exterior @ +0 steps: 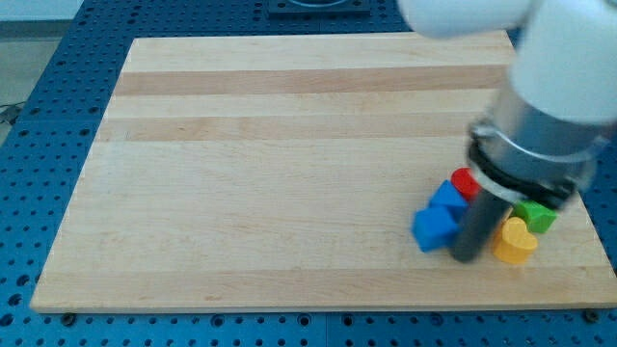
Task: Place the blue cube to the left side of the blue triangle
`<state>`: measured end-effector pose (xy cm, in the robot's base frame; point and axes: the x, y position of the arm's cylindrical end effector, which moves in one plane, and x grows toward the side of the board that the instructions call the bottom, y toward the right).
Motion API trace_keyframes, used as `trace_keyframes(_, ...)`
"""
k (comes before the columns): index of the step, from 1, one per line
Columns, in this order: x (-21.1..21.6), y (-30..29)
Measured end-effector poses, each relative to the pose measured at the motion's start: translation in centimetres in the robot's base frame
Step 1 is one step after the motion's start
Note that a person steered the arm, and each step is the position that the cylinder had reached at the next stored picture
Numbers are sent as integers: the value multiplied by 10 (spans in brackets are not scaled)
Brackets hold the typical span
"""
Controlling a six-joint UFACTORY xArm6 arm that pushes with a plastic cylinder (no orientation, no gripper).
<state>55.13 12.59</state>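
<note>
Tip among clustered blocks, lower right of board.
My tip [467, 254] touches the blue cube [435, 228]; no gripper fitted. Blue triangle [449, 198] apparently adjoining; push leftward, gently.

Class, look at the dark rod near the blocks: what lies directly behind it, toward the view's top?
Behind my tip a red block shows, partly covered by the arm. Two blue blocks sit at the rod's left, yellow and green at its right. Anything else behind is hidden.
</note>
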Motion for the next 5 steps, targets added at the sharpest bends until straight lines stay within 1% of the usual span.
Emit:
trace_keyframes(1, -78, -82)
trace_keyframes(2, -97, -119)
trace_keyframes(3, -82, -121)
trace_keyframes(4, -76, -121)
trace_keyframes(5, -62, -97)
